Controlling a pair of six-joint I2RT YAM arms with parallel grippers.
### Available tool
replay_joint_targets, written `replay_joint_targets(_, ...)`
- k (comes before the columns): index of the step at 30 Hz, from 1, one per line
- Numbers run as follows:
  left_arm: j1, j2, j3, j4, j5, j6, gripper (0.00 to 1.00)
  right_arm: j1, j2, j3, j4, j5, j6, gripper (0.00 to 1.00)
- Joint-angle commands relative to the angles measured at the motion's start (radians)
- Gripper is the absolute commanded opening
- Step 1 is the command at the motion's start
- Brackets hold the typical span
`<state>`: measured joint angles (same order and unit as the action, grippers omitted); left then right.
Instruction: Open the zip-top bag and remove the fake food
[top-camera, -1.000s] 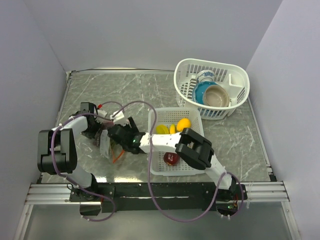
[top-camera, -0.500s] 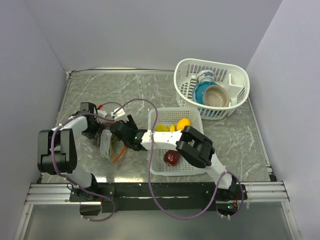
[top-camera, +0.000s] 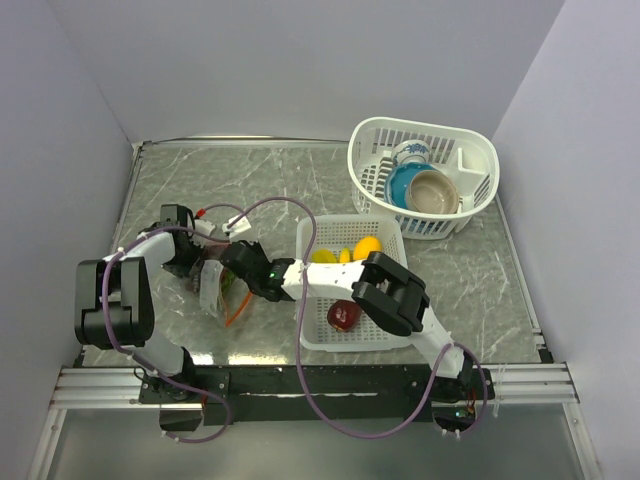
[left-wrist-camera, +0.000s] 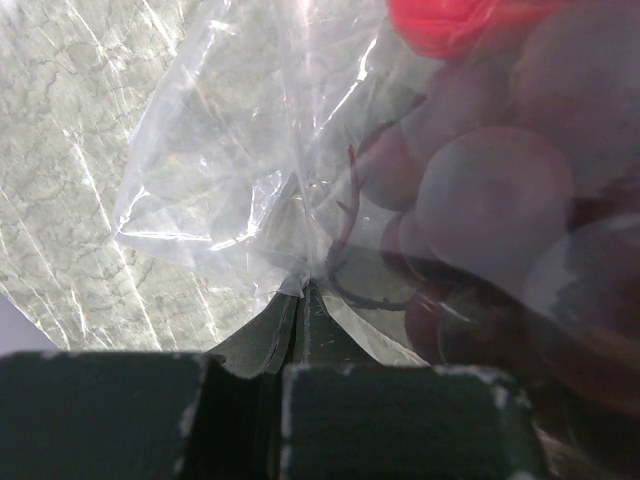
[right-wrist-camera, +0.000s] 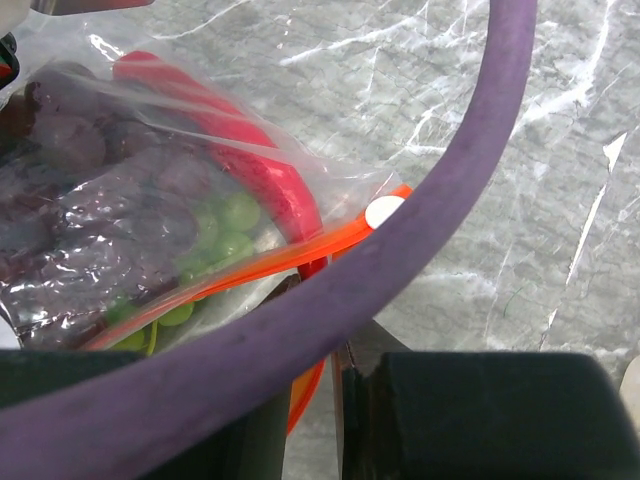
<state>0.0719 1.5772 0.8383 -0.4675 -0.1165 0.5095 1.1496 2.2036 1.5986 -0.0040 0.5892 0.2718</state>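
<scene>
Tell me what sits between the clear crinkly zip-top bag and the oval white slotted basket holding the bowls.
In the top view, a rectangular white slotted plastic basket lies there, with the right arm stretched across it toward the bag.

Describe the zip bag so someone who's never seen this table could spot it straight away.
On the marbled table, find the square white basket near the front edge. The bag lies just left of it. It is the only clear, crinkly thing there, with an orange zip strip and purple grapes showing through.
</scene>
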Motion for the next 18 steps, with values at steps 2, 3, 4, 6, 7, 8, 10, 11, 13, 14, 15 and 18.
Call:
replay_joint_targets(2,0.006,0.043,-0.038,-0.069,0.086,-0.014,0.01,0.002,-0.024,0.012,0.013,0.003,0.012,0.24)
replay_joint_targets(3,0.006,0.046,-0.036,-0.068,0.086,-0.012,0.01,0.004,-0.022,0.017,0.012,0.001,0.014,0.24)
replay_joint_targets(4,0.006,0.046,-0.036,-0.068,0.084,-0.015,0.01,0.002,-0.019,0.021,0.009,0.000,0.014,0.20)
replay_joint_targets(6,0.006,0.046,-0.039,-0.066,0.083,-0.016,0.01,0.002,-0.016,0.032,0.009,0.000,0.015,0.11)
replay_joint_targets(7,0.005,0.046,-0.041,-0.063,0.081,-0.016,0.01,0.002,-0.015,0.032,-0.005,0.001,0.017,0.08)
replay_joint_targets(8,0.008,0.046,-0.041,-0.063,0.077,-0.016,0.01,0.002,-0.024,0.020,-0.011,0.004,0.021,0.01)
replay_joint_targets(10,0.006,0.050,-0.041,-0.057,0.071,-0.017,0.01,0.004,-0.045,-0.008,-0.019,0.020,0.038,0.00)
replay_joint_targets(11,0.006,0.050,-0.041,-0.056,0.067,-0.020,0.01,0.005,-0.077,-0.047,-0.017,0.023,0.046,0.00)
replay_joint_targets(13,0.006,0.056,-0.038,-0.054,0.064,-0.026,0.01,0.009,-0.117,-0.098,-0.019,0.038,0.069,0.00)
replay_joint_targets(14,0.006,0.060,-0.036,-0.053,0.063,-0.028,0.01,0.010,-0.161,-0.151,-0.017,0.043,0.075,0.00)
replay_joint_targets(15,0.006,0.061,-0.035,-0.053,0.064,-0.029,0.01,0.013,-0.183,-0.176,-0.017,0.049,0.089,0.00)
replay_joint_targets(18,0.006,0.064,-0.034,-0.048,0.060,-0.035,0.01,0.015,-0.258,-0.262,-0.024,0.050,0.122,0.00)
